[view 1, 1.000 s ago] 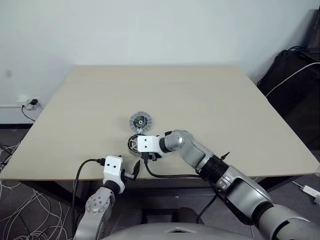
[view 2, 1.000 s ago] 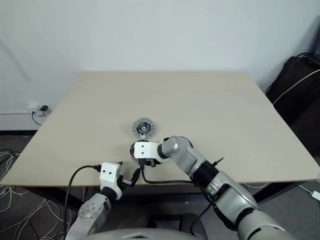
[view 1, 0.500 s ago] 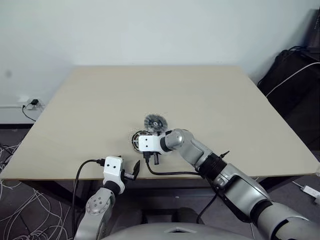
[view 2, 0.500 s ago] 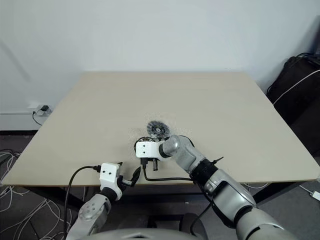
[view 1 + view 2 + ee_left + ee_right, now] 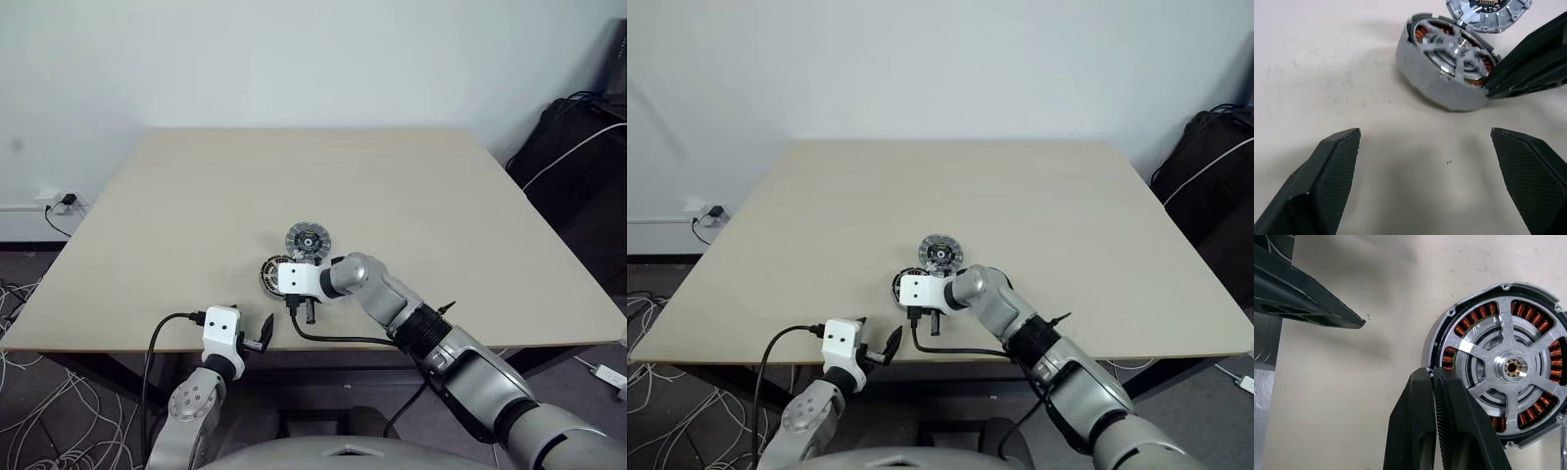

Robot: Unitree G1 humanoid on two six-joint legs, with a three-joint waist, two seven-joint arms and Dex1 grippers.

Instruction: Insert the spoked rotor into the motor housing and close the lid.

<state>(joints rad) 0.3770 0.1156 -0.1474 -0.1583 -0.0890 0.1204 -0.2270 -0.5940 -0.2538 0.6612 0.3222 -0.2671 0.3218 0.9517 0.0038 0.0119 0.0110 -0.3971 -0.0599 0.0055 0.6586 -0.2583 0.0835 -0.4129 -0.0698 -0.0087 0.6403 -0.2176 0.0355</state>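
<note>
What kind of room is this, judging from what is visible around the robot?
Probably a robotics lab or workshop: a plain wooden table against a bare white wall, loose cables on the floor by a wall socket, and motor parts such as the motor housing.

Spoked rotor (image 5: 1508,366) seated in copper-wound motor housing (image 5: 1436,88), ribbed silver lid (image 5: 309,240) flat just beyond

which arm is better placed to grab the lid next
Right. Its claw, shut and empty, sits at the motor housing, where the spoked rotor is already seated, and the lid lies just beyond. The left claw is open but back at the table's near edge.
</note>
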